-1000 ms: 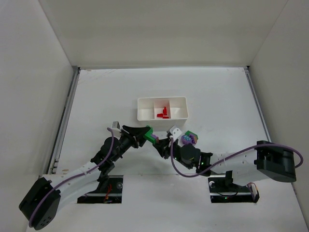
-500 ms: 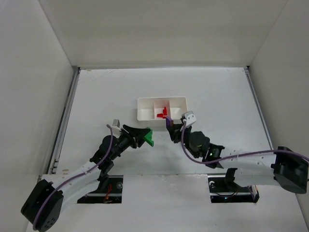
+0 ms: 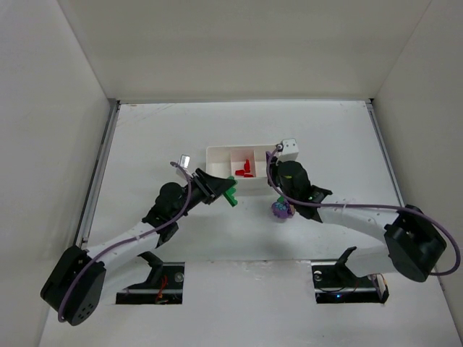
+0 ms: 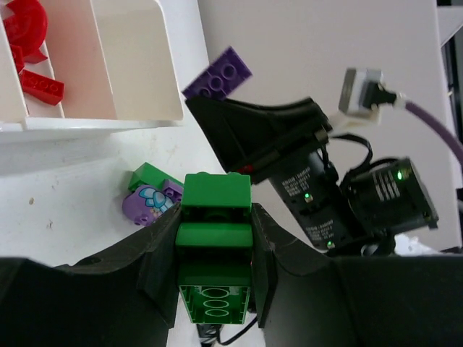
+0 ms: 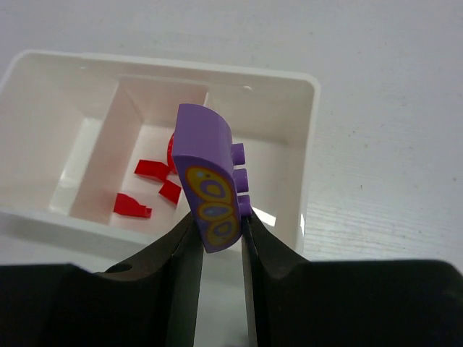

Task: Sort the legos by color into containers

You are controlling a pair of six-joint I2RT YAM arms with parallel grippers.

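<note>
Two arms reach toward the white tray (image 3: 218, 163). At left, the left gripper (image 4: 215, 249) pinches a green brick (image 4: 215, 217) just short of the tray's near wall; let go there, it would likely land outside. Red pieces (image 3: 244, 170) sit in the middle compartment. At right, the right gripper (image 5: 217, 225) clamps a purple piece (image 5: 206, 173) just short of the tray's near-right corner, so a misjudged drop could land outside. The crowded arms could also bump.

My left arm (image 3: 130, 242) reaches forward and inward from the near-left base. My left fingers (image 4: 155, 253) are clamped on a green brick (image 4: 215, 217), one on each side. My right arm (image 3: 354, 217) sweeps in from the right base, wrist turned toward the far side. My right fingers (image 5: 177, 271) pinch a purple piece (image 5: 206, 181) narrowly, upright between them.
</note>
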